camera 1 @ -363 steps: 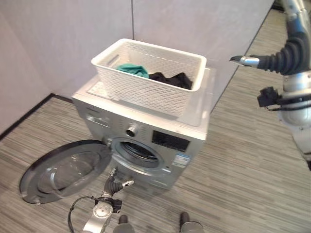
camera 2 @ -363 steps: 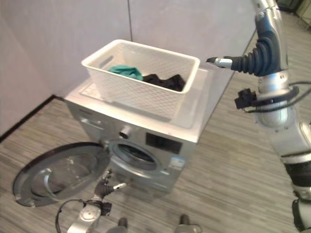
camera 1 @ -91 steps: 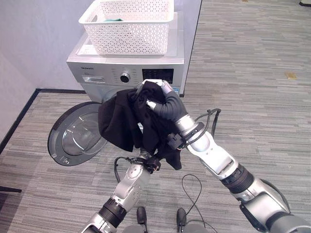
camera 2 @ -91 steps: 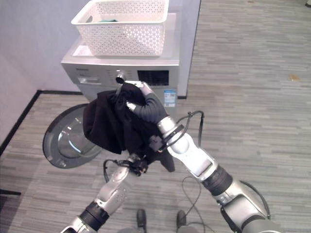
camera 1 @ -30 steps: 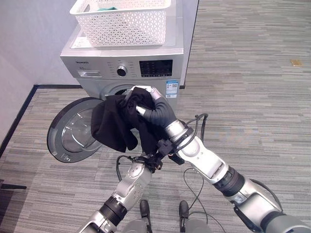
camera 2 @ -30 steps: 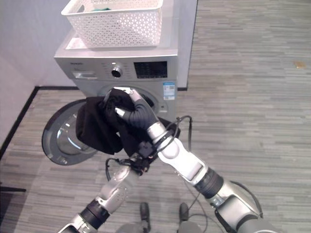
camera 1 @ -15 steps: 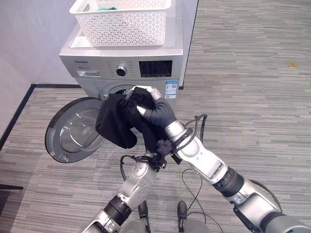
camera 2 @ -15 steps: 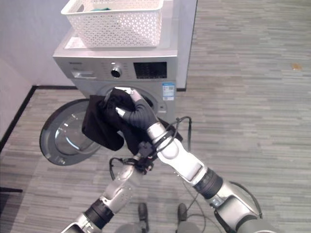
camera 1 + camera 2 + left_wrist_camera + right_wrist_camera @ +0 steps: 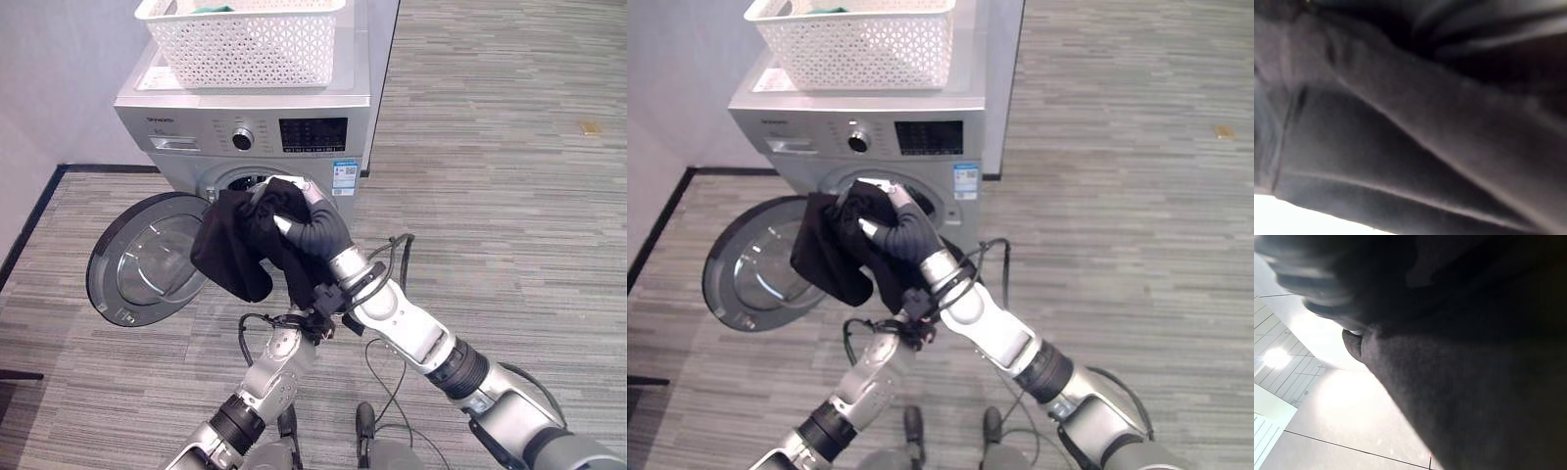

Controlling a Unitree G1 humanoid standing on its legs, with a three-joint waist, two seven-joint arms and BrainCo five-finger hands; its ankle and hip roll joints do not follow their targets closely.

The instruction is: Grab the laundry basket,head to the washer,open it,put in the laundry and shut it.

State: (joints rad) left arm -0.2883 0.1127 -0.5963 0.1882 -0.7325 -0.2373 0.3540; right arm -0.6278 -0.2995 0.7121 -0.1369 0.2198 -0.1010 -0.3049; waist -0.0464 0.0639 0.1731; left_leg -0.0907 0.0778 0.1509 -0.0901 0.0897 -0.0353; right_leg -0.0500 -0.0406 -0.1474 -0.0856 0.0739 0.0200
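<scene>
While the right hand (image 9: 312,227) grips the black garment (image 9: 240,245) before the washer (image 9: 245,127), hanging folds could catch the open door (image 9: 137,269); the left hand's state is unclear.

Bare test room, washer (image 9: 245,137) against plain partition walls (image 9: 59,69), grey striped flooring (image 9: 490,176)

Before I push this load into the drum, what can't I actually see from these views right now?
- Left robot hand: hidden under the black garment in the eye views; cloth covers its wrist view.
- Drum opening: mostly blocked by the garment and right robot hand, so whether anything is inside is unknown.
- Laundry basket contents: far rim cut off by the top edge; just a scrap of teal cloth visible.
- Right wrist view: too dark to read the grip.
</scene>
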